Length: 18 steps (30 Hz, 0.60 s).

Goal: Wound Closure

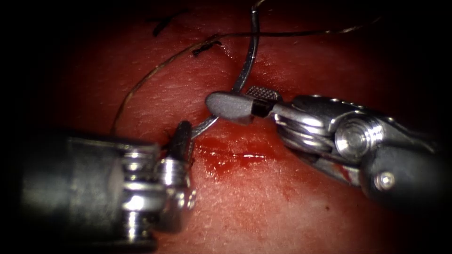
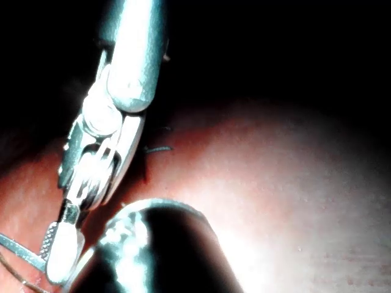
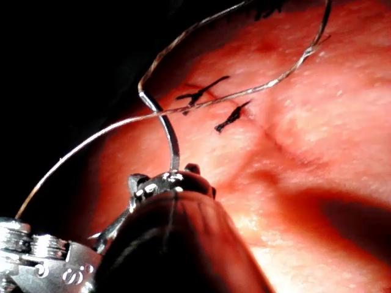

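your right tool point(image 1: 235, 107) shows polished metal with a cross-hatched jaw face, and your left tool point(image 1: 182, 137) is glossy steel too. the needle point(image 1: 248, 56) is smooth bright wire, the thread point(image 1: 141, 84) thin and shiny. the tissue point(image 1: 263, 207) looks wet and finely grained.

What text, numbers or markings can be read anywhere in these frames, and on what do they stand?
No legible text in any view.
Left end effector: faint raised marks on its metal wrist, too blurred to read.
Right end effector: no markings; its jaws are shut on the needle about mid-curve.
The left end effector grips the needle near one end, above the cut.
Thread and tissue: unmarked.
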Each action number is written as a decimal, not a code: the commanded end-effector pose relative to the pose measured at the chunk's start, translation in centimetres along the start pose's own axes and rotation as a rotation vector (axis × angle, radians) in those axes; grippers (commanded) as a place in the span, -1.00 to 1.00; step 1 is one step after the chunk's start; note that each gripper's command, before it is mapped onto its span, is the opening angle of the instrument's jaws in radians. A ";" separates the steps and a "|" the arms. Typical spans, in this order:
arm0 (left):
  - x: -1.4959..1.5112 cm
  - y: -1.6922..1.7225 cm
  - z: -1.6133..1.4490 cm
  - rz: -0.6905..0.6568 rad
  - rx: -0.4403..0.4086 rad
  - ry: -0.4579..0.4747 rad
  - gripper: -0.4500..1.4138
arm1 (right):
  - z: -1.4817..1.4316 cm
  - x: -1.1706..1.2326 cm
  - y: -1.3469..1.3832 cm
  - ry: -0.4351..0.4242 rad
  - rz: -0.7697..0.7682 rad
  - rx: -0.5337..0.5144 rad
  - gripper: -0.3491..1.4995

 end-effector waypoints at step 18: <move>-0.06 -0.05 0.01 0.002 -0.010 0.013 -1.00 | 0.29 0.11 0.00 0.076 0.031 -0.039 0.29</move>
